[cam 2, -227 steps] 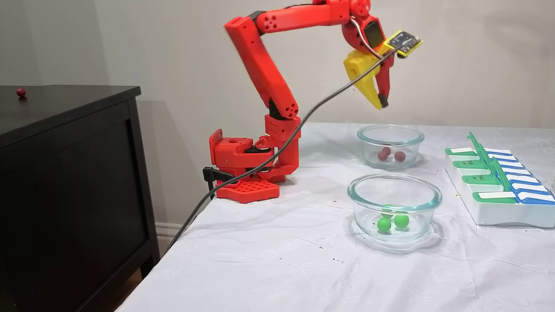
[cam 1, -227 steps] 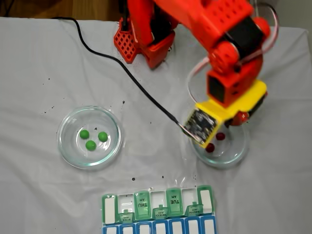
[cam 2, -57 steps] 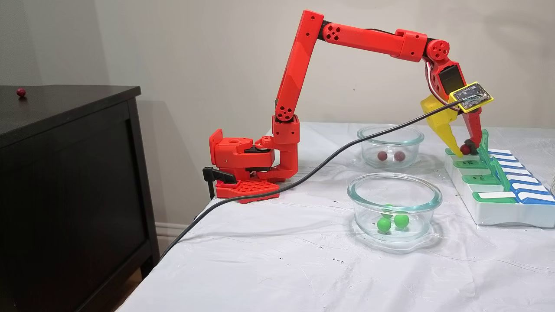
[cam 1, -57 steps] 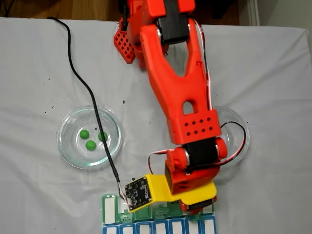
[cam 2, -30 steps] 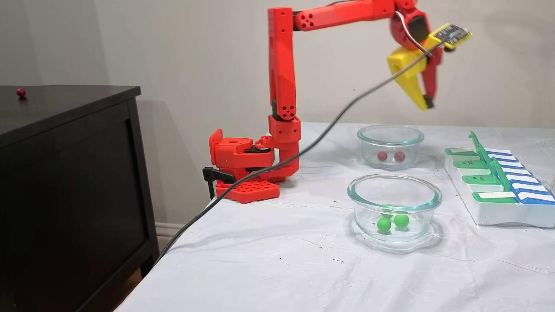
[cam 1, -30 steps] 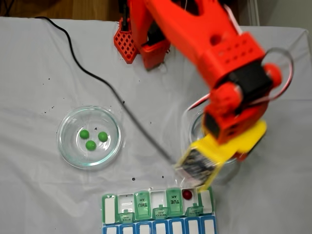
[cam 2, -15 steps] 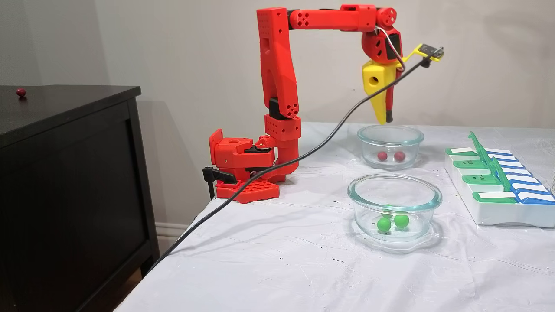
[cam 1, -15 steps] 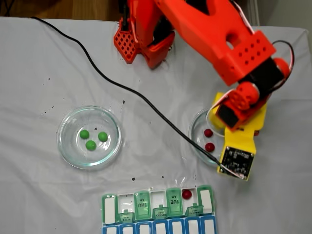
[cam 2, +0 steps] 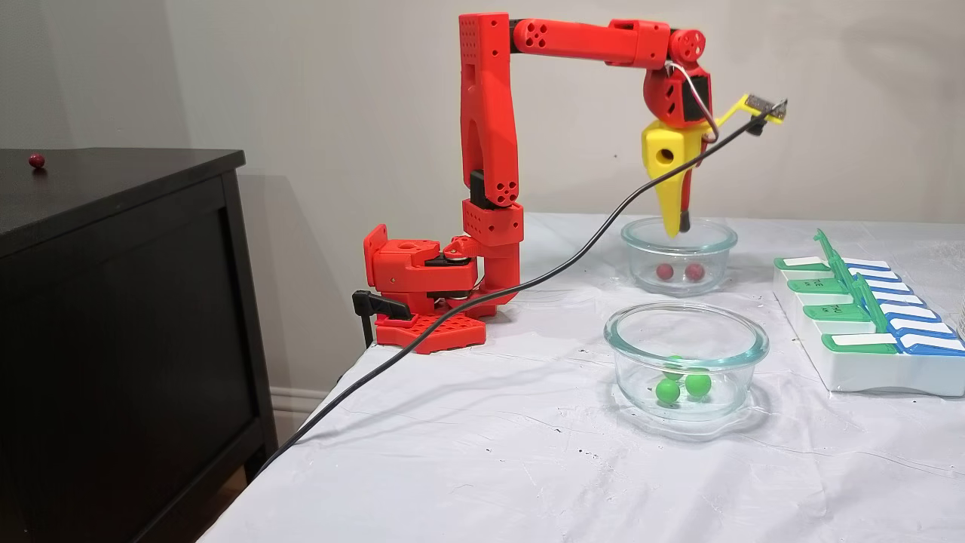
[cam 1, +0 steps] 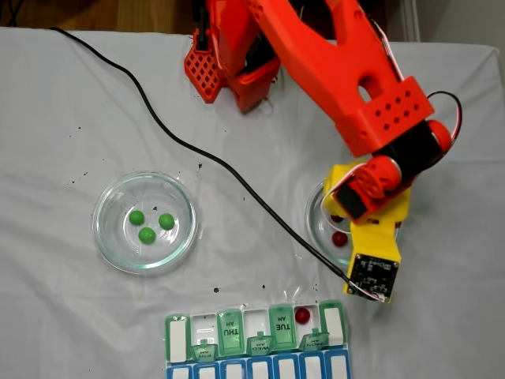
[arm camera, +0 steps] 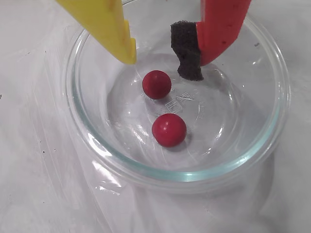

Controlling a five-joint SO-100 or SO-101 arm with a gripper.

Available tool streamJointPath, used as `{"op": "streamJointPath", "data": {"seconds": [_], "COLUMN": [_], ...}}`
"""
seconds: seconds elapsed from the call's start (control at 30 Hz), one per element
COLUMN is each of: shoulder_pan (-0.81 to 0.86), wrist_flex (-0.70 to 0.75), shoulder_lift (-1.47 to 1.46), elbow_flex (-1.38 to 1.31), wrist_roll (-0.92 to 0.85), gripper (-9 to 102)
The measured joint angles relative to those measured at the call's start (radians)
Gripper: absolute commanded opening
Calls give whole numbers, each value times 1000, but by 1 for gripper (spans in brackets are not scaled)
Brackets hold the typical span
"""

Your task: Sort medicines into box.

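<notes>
Hand [arm camera: 163, 60] released, empty, above two red pills [arm camera: 168, 129] in glass dish [arm camera: 233, 165].

Red plastic arm [cam 2: 490, 105]; gripper [arm camera: 163, 60] has one yellow finger [arm camera: 104, 24], one red finger [arm camera: 221, 26] with a black foam pad [arm camera: 187, 51]. Two dark red glossy round pills [arm camera: 157, 84] in a clear glass dish [arm camera: 272, 131] below it; three green round pills [cam 1: 146, 223] in another clear glass dish [cam 1: 106, 237]. Pill organizer box [cam 1: 256, 339] near the dishes: translucent green lids, white cells, blue row, one dark red pill [cam 1: 302, 315] inside. White wrinkled tablecloth [cam 1: 63, 300] with black specks, black cable [cam 1: 158, 126], black cabinet [cam 2: 113, 302].
</notes>
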Motion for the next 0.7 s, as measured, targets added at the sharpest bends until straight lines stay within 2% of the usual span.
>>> {"op": "streamJointPath", "data": {"seconds": [0.27, 0.43, 0.7], "shoulder_pan": [0, 0, 0], "wrist_flex": [-14, 26, 34], "shoulder_lift": [-43, -44, -74], "elbow_flex": [15, 15, 15], "wrist_roll": [-20, -41, -34], "gripper": [23, 26, 24]}}
